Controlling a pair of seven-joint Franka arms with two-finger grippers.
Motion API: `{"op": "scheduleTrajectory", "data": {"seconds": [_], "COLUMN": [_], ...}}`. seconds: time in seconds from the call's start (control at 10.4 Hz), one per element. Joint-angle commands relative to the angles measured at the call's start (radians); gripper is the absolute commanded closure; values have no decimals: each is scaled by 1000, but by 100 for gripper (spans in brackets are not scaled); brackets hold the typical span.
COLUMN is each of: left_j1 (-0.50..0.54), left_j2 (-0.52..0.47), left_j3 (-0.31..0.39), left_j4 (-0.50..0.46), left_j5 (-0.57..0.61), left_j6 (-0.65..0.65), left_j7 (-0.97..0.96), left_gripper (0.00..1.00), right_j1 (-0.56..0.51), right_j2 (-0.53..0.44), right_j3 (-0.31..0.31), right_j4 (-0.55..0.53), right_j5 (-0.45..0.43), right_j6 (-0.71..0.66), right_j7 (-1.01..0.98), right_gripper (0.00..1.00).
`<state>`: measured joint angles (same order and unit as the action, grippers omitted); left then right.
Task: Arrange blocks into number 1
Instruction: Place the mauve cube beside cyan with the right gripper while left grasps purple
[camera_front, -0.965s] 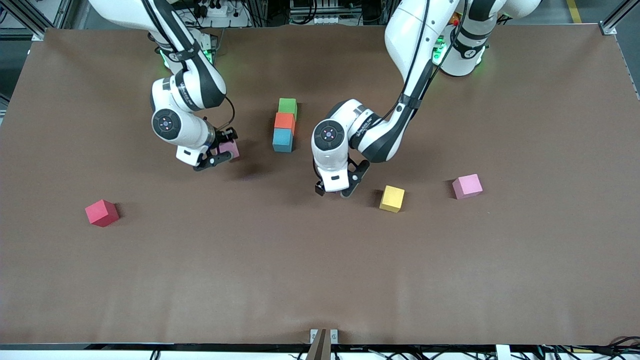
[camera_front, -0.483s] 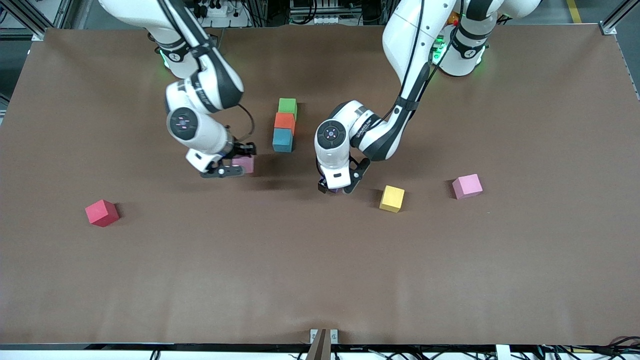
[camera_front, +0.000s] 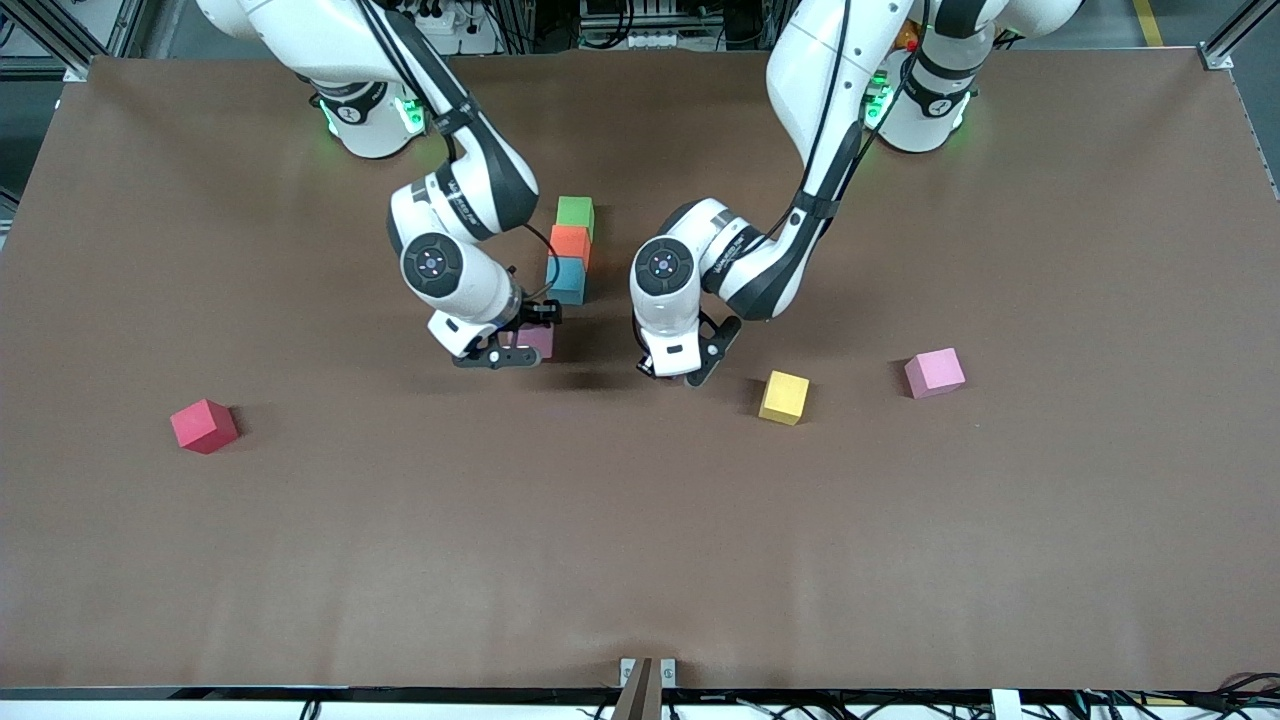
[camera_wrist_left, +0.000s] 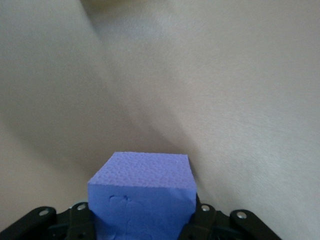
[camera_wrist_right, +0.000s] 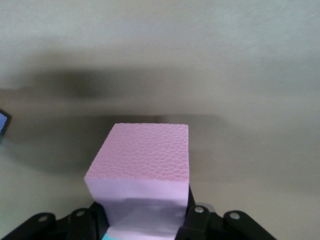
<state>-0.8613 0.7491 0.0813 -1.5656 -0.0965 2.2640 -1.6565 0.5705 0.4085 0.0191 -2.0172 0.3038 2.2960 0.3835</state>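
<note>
Already we have three blocks lined up toward the bench's edge by the robot bases, near its middle: the green block (camera_front: 575, 213) farthest from the front camera, the orange block (camera_front: 570, 242) touching it, and the light blue block (camera_front: 566, 280) nearest, a stroke we read as the stem of the 1. Our right hand (camera_front: 510, 350) is clenched on a pink block (camera_wrist_right: 142, 165) and hangs just beside the light blue end of that line, probably to lengthen the stem. Our left hand (camera_front: 672, 372) sits low, toward the left arm's end of the bench from the line, fingers closed against the purple block (camera_wrist_left: 142, 197), though the grip looks newly made. A yellow block (camera_front: 784, 397) and another pink block (camera_front: 935, 372) lie near it on the bench (camera_front: 640, 540); a red block (camera_front: 204, 425) lies well apart toward the right arm's end.
</note>
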Motion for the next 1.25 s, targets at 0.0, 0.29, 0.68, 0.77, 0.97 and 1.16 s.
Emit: {"op": "scheduleTrajectory", "data": {"seconds": [0.0,0.29,0.68,0.77,0.97,1.16], "left_j1": [5,8,68,80,76,73], "left_j2": [-97,-140,-240,-264,-264,-267], "left_j3": [2,2,3,3,2,0], "left_j4": [-79,-114,-174,-180,-179,-178], "left_j5": [-8,-8,-8,-8,-8,-6], "left_j6": [-12,-12,-18,-23,-21,-23], "left_j7": [72,107,242,301,316,343], "left_gripper": [100,100,100,100,100,100], "right_j1": [46,58,80,83,78,37], "right_j2": [30,38,38,38,27,-20], "right_j3": [-10,-8,-8,-8,-8,-8], "right_j4": [20,-4,-12,-14,-12,-3], "right_j5": [24,24,26,26,26,26], "right_j6": [3,3,-4,-6,-27,-79], "right_j7": [18,18,18,18,17,0], "right_gripper": [55,52,50,40,0,0]}}
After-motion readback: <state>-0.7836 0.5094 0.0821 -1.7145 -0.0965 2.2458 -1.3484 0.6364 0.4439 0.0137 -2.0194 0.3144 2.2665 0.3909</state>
